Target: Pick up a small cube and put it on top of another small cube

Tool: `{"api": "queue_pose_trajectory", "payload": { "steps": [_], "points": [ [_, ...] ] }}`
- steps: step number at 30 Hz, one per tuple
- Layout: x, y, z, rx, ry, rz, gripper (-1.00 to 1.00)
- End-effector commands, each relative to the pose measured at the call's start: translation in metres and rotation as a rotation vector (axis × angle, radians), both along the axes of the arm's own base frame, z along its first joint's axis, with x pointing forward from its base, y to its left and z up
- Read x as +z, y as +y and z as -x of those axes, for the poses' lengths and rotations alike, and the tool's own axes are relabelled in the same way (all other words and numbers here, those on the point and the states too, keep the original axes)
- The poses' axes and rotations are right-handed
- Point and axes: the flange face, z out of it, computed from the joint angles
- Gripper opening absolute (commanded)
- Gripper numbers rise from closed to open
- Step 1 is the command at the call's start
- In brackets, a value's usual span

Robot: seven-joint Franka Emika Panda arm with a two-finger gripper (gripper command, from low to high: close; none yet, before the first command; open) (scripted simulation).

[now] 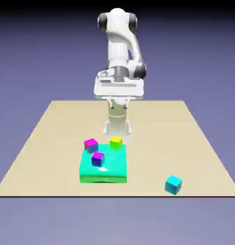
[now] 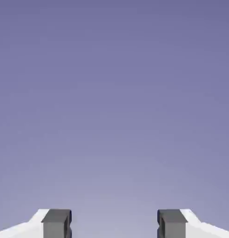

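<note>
One table (image 1: pixel 153 129), pale tan, its near edge dark and straight, set before a blue-violet backdrop.

One block (image 1: pixel 103 166), large, low and bright green, on the table, toward the exterior view's left of the middle. Its top is glossy, with a white glint near the front; its front side is a deeper green.

Two cubes with magenta tops. The first magenta-topped cube (image 1: pixel 91 146), with purple sides, is at the block's far corner on the exterior view's left; whether it rests on the block or just behind it cannot be told. The second magenta-topped cube (image 1: pixel 98 159), with dark blue and purple sides, appears on the block's top, nearer the camera than the first and apart from it.

One yellow cube (image 1: pixel 116 142), its lower face yellow-green, at the block's far edge, toward the exterior view's right; its exact footing is likewise unclear.

One cyan cube (image 1: pixel 173 184), small and plain, the top light turquoise, the sides darker teal. Located on the table near its front edge, toward the exterior view's right, well apart from the block and the other cubes. It sits turned at an angle, a corner toward the camera. Nothing stands against it.

One robot arm (image 1: pixel 118 52), white with dark grey joints, at the table's far side. Gripper (image 2: pixel 114 224): raised above the table, fingers parted, only backdrop between the grey tips; open and holding nothing.
</note>
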Motion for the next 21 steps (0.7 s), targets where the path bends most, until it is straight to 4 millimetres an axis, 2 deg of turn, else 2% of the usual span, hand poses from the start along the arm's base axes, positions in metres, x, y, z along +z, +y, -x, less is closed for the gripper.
{"api": "queue_pose_trajectory", "payload": {
  "steps": [1, 6, 12, 17, 21],
  "points": [
    [-0.005, 0.007, -0.009, 0.025, 0.033, 0.015, 0.0],
    [-0.033, 0.047, -0.051, 0.151, 0.193, 0.088, 0.0],
    [-0.078, 0.102, -0.091, 0.307, 0.38, 0.175, 0.0],
    [-0.125, 0.15, -0.114, 0.437, 0.532, 0.247, 0.0],
    [-0.167, 0.188, -0.125, 0.54, 0.651, 0.303, 0.0]
  ]
}}
